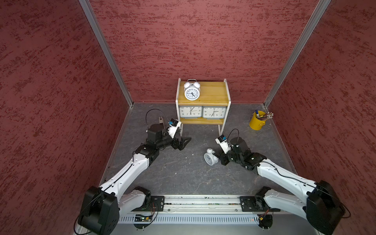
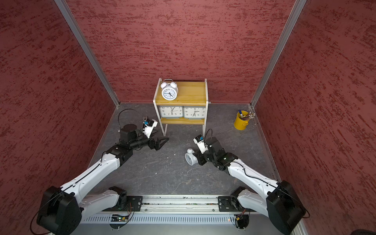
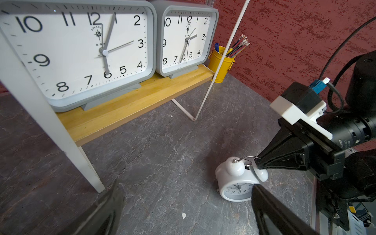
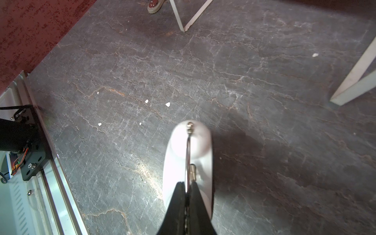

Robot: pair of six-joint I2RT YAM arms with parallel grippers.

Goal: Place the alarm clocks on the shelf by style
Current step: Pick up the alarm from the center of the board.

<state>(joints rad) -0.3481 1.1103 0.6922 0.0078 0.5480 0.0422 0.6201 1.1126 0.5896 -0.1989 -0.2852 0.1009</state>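
The shelf (image 1: 214,91) stands against the back wall. One white twin-bell alarm clock (image 1: 192,92) sits on the left of its top board. Two grey rectangular clocks (image 1: 190,112) (image 1: 214,112) stand side by side on the lower board, large in the left wrist view (image 3: 81,53) (image 3: 186,38). A second white twin-bell clock (image 1: 210,157) (image 3: 236,183) rests on the table in front of the shelf. My right gripper (image 1: 217,155) (image 4: 188,184) is shut on its wire handle (image 4: 188,154). My left gripper (image 1: 186,143) (image 3: 186,185) is open and empty near the shelf's left leg.
A yellow pen cup (image 1: 257,121) stands at the back right. A small beige object (image 1: 160,120) lies at the back left behind the left arm. Red walls close in three sides. A metal rail (image 1: 203,200) runs along the front edge.
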